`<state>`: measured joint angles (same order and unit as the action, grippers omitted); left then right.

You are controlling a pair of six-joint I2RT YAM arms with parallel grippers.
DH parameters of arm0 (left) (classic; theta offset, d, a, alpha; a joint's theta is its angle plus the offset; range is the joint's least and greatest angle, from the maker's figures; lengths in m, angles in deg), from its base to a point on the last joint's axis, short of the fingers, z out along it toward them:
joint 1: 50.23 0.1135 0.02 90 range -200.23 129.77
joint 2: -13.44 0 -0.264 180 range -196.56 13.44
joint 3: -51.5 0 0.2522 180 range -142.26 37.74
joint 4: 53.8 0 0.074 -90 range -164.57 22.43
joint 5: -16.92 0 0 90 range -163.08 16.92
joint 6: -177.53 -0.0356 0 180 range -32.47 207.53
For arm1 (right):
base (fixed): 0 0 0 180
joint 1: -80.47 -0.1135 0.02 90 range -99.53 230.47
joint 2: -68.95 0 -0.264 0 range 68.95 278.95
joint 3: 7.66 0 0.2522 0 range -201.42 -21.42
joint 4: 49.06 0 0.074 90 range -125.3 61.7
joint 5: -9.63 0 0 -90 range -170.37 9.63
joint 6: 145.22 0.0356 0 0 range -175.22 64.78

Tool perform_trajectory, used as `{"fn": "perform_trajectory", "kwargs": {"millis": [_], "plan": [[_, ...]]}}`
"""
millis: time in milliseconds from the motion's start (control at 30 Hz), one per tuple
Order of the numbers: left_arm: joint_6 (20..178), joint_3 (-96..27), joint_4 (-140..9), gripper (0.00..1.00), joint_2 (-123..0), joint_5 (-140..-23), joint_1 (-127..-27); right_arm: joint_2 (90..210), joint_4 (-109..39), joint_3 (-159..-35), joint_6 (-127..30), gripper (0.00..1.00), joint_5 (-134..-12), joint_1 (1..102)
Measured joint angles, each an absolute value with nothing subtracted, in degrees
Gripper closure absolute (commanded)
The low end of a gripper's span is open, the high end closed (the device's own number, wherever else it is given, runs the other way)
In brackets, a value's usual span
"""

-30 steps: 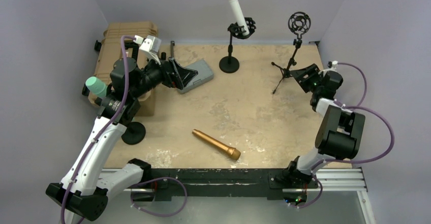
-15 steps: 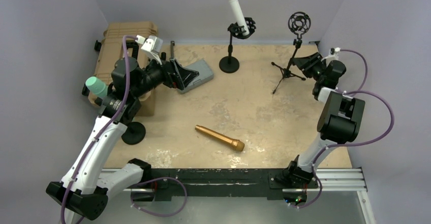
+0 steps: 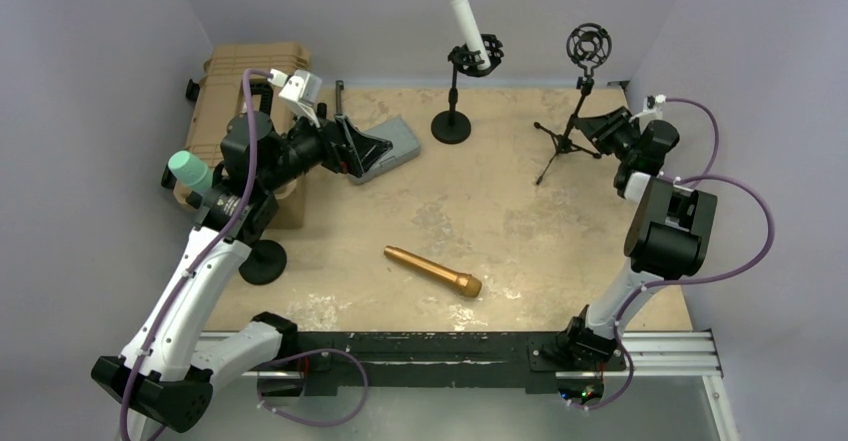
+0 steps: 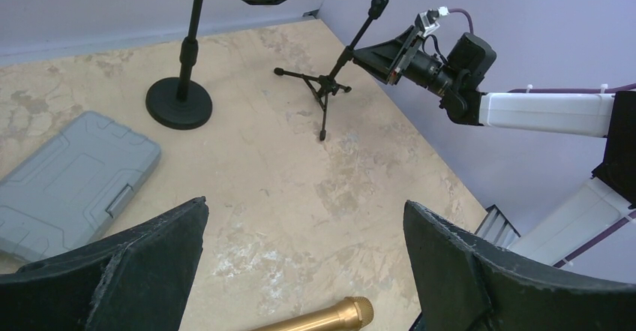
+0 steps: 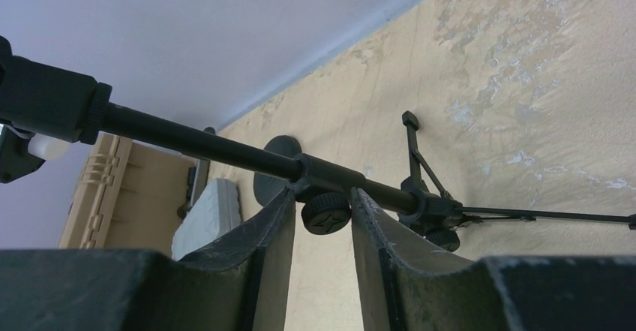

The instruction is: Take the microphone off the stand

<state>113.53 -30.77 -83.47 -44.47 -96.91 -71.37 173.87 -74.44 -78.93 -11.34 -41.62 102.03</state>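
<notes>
A white microphone (image 3: 462, 11) stands tilted in the clip of a round-based stand (image 3: 452, 126) at the back centre. To its right a black tripod stand (image 3: 565, 141) carries an empty shock mount (image 3: 587, 46). My right gripper (image 3: 596, 124) reaches that tripod's pole (image 5: 225, 151). In the right wrist view its gripper (image 5: 322, 196) is narrowed onto the pole's clamp knob (image 5: 326, 212). My left gripper (image 3: 368, 147) hangs wide open over the table left of centre, and the left wrist view shows this gripper (image 4: 306, 203) holding nothing. A gold microphone (image 3: 432, 272) lies on the table.
A grey case (image 3: 390, 146) lies under the left gripper, beside a tan hard case (image 3: 235, 91). A teal-headed microphone (image 3: 187, 171) sits on a stand with a round base (image 3: 263, 261) at the left. Walls close in at the back and right.
My right gripper moved up to the tripod pole and its jaws narrowed around the clamp knob. The gold microphone shifted slightly right. The left arm barely moved.
</notes>
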Motion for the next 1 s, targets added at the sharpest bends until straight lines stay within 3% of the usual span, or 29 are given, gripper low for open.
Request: {"fn": "perform_trajectory", "kwargs": {"millis": [167, 367, 533, 667, 767, 1000], "plan": [[113.53, -30.77, -83.47, 0.0, -44.47, -96.91, -71.42, 173.87, -74.37, -78.93, -11.34, 0.64, -41.43, 102.03], [113.53, -30.77, -83.47, 0.0, -44.49, -96.91, -71.48, 173.87, -74.41, -78.82, -11.75, 0.77, -40.9, 102.09], [113.53, -30.77, -83.47, 0.0, -44.56, -96.94, -71.68, 173.87, -75.64, -77.88, -11.95, 0.75, -40.25, 102.09], [113.53, -30.77, -83.47, 0.0, -44.58, -96.94, -71.7, 173.87, -76.62, -77.38, -12.41, 0.85, -40.25, 102.12], [113.53, -30.77, -83.47, 0.0, -44.58, -96.94, -71.7, 173.63, -76.62, -77.16, -13.44, 1.0, -40.42, 102.12], [113.53, -30.77, -83.44, 0.0, -44.58, -96.96, -71.77, 170.27, -74.89, -74.72, -18.42, 1.0, -44.99, 101.35]]}}
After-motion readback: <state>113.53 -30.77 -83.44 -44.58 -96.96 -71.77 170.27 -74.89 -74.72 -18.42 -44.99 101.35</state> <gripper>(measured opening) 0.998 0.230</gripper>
